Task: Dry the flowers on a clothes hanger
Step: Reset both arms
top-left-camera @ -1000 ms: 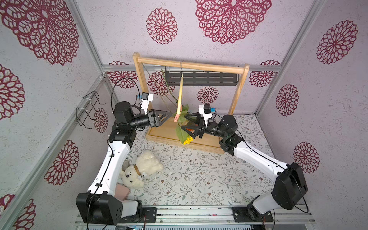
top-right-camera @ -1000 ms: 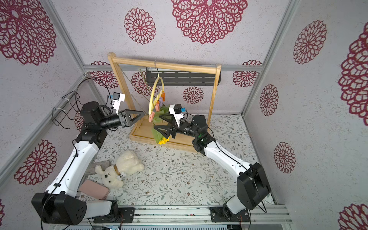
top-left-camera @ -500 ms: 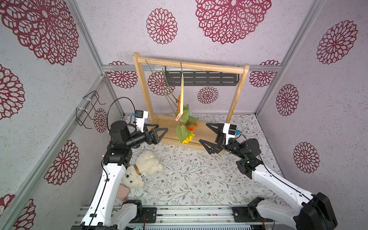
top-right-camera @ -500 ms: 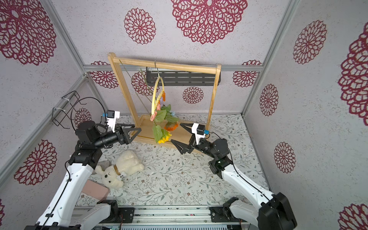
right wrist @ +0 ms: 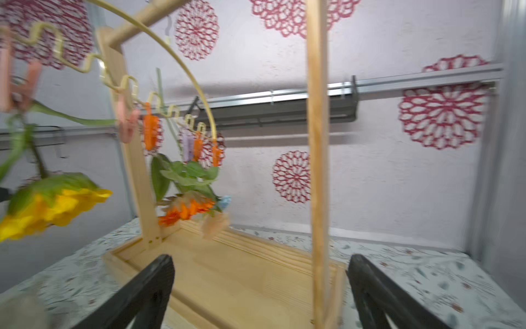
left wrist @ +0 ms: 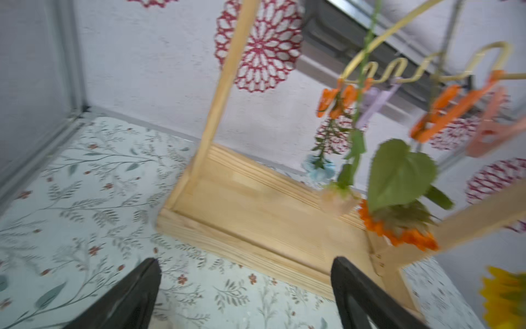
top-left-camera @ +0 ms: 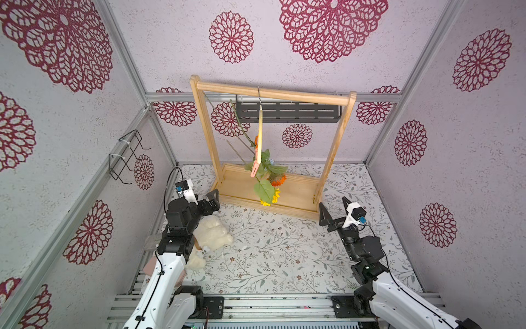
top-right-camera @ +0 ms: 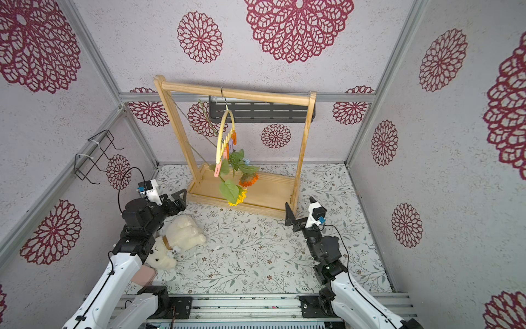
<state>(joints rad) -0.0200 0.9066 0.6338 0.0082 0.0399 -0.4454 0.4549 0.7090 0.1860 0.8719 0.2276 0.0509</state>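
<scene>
Left arm [top-left-camera: 165, 273] and right arm [top-left-camera: 398, 290] have backed off the wooden rack [top-left-camera: 208, 136], jaws wide open and empty; flowers [top-left-camera: 264, 189] hang head-down, pinned to the clothes hanger [top-left-camera: 259, 128] under its top bar, and sway or a weak pin could drop a stem.

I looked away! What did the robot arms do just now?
The left arm and right arm pulled back from the flowers toward the front, jaws open, holding nothing. The flowers stayed clipped to the clothes hanger on the wooden rack; the teddy stayed put.
</scene>
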